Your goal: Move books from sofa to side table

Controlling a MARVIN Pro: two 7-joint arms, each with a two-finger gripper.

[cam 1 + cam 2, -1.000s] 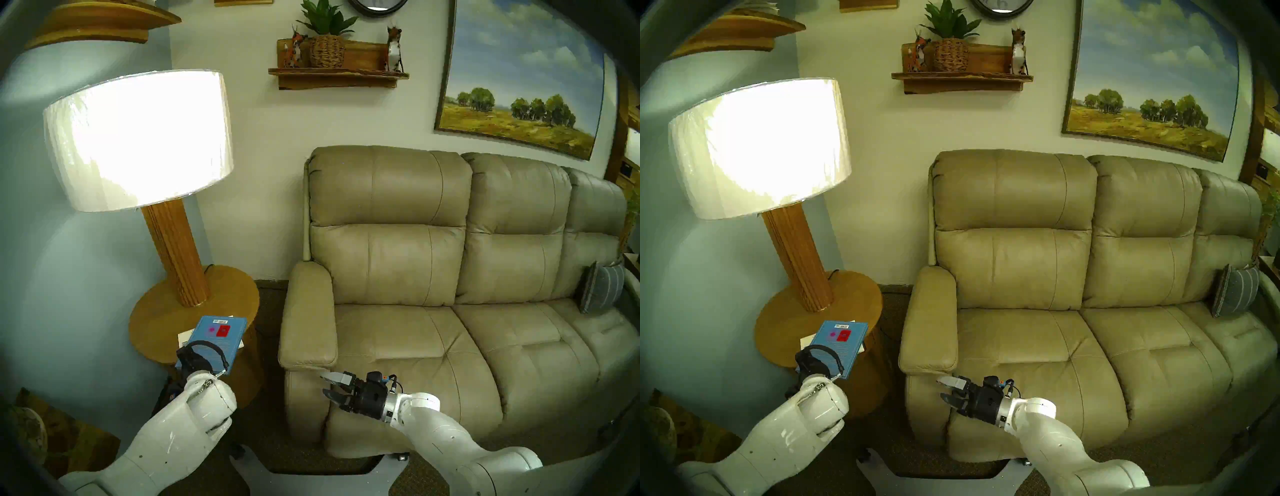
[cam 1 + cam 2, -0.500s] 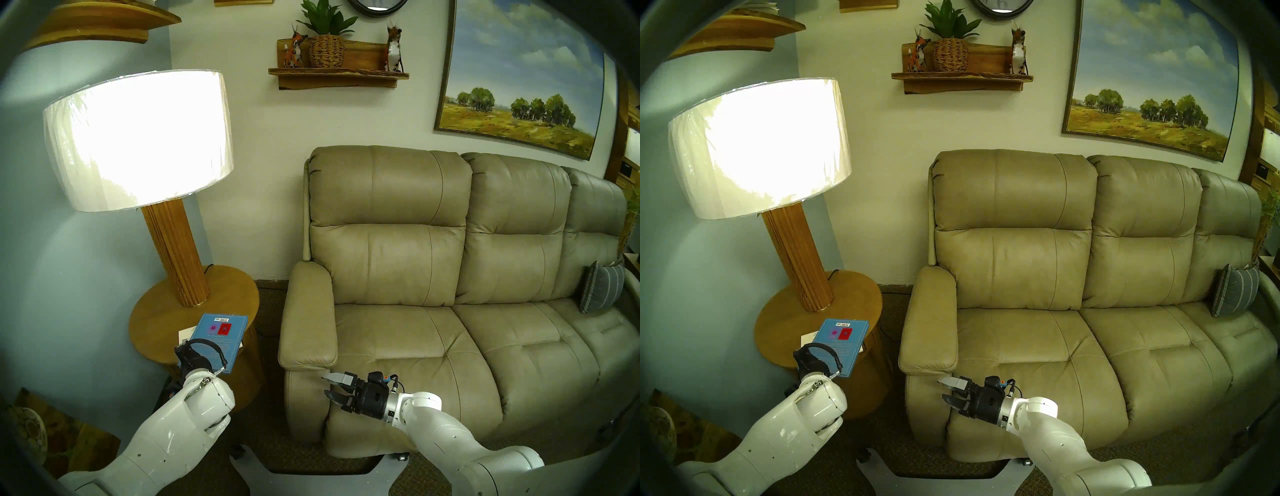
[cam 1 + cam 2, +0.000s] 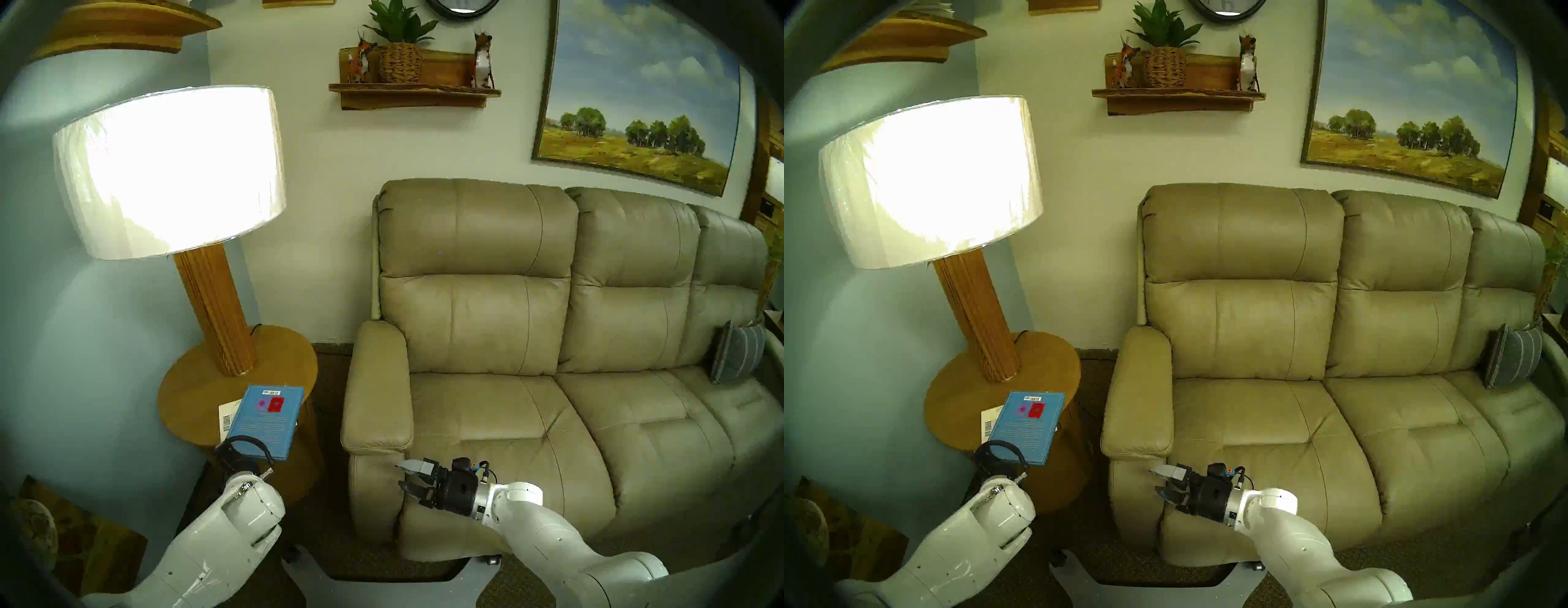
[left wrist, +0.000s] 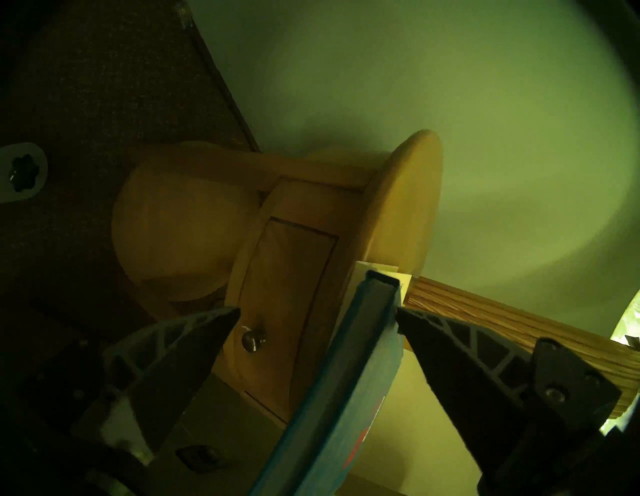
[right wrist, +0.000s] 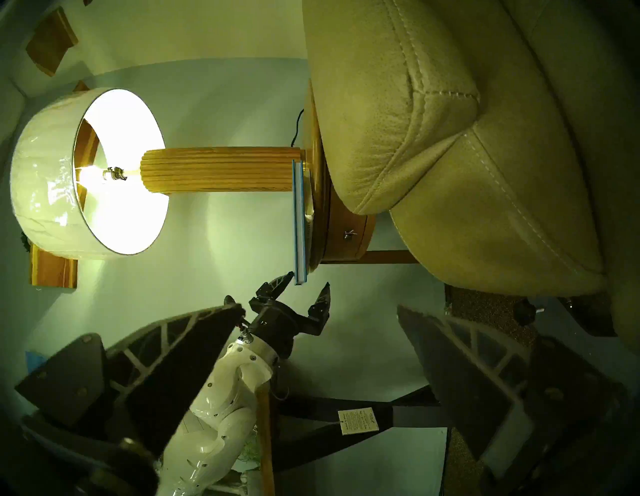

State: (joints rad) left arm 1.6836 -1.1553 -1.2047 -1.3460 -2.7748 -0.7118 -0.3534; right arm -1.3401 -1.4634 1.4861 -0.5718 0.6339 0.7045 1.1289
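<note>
Left wrist view shows the left tool (image 4: 317,320) with its fingers spread wide, one to each side of the near edge of the light-blue book (image 4: 360,367); no firm contact is visible, so the book reads as released, not clamped. The right wrist view confirms this: that tool sits just off the book's overhanging end, jaws parted. The right tool (image 3: 403,477) hangs with its fingers apart and empty in front of the sofa (image 3: 509,424), by the base of the near armrest, well clear of the placement, presumably parked so as not to obstruct it. Farther out, the light-blue book lies flat on the front part of the side table (image 3: 191,382), the round worktop, with its near end projecting past the rim toward the robot. Under it the cream book (image 3: 227,418) shows as a pale strip with a barcode at the left side; stacking appears to be dictated by the lamp (image 3: 220,305) base, which takes up the rear of the worktop. No book is visible on the sofa seats; only a grey cushion (image 3: 736,358) rests at the far end. Judgement: both books are delivered and the task looks essentially complete. The overhang is the one risk; a straight, level retreat of the left tool would avoid catching that edge.
</note>
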